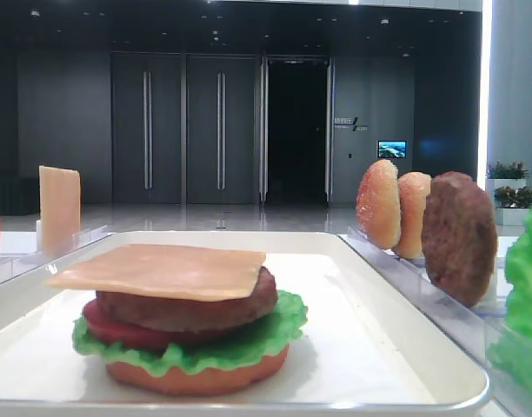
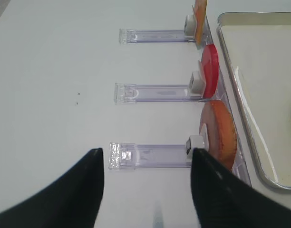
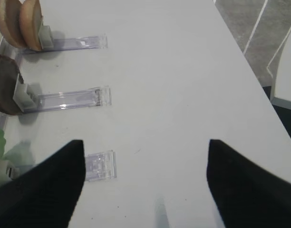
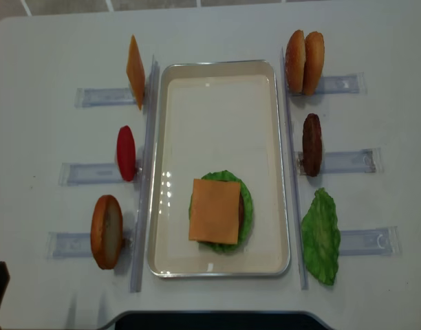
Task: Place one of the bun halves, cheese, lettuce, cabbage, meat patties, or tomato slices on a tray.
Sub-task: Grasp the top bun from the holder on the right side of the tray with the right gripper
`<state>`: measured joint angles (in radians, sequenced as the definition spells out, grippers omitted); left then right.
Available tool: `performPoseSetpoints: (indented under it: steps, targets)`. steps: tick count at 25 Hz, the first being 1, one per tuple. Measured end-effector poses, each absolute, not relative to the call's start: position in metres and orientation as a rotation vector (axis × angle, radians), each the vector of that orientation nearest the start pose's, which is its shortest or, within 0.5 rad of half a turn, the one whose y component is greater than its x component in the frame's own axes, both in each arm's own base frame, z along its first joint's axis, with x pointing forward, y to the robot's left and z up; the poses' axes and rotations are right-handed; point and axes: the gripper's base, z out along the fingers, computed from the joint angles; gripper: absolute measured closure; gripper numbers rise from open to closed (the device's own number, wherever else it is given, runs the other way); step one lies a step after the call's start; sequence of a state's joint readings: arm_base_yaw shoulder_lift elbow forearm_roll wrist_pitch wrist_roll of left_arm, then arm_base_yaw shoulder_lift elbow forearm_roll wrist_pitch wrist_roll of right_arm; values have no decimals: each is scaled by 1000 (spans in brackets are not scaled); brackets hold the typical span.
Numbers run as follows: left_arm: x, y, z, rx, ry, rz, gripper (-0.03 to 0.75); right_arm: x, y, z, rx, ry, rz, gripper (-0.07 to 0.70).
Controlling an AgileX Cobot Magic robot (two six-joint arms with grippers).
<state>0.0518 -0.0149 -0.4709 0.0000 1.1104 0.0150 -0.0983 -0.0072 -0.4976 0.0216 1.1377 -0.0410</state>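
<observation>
Cheese (image 4: 215, 211) is your topmost layer, a flat square slice lying on the stack in the near half of the white tray (image 4: 217, 89). Under it you have a meat patty (image 1: 188, 308), a tomato slice (image 1: 118, 328), ruffled lettuce (image 1: 249, 343) and the flat bun base (image 1: 196, 375), all resting on the tray floor.

Your left end effector (image 2: 148, 190) has its two dark fingers (image 2: 72, 194) spread wide apart, holding nothing and touching nothing. It hangs over the white tabletop (image 2: 55, 85) above the nearest clear rack (image 2: 150, 155), where a bun half (image 2: 220, 135) stands on edge just beside the tray rim. A spare tomato slice (image 2: 210, 70) and a spare cheese slice (image 2: 200, 19) stand in the two racks beyond.

Your right end effector (image 3: 145, 185) is likewise fully parted and empty, its fingers (image 3: 50, 190) clear of everything, over bare tabletop with the end of a short clear rack (image 3: 100, 165) just beside the left finger. Two speckled bun tops (image 3: 19, 21) stand side by side, touching, in the far rack, a spare patty (image 3: 5, 90) stands on edge in the middle rack, and a lettuce leaf (image 4: 322, 237) stands upright in the nearest one, to the right of the tray.
</observation>
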Motion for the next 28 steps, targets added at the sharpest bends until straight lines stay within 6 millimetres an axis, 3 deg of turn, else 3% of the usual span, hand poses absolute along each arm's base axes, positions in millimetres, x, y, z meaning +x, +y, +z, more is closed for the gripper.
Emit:
performPoseSetpoints:
  steps: [24, 28]
  targets:
    - [-6, 0, 265, -39, 2108, 40, 272, -8, 8, 271, 52, 2116, 15, 97]
    - [-6, 0, 265, -39, 2108, 40, 272, 8, 7, 271, 19, 2223, 13, 97]
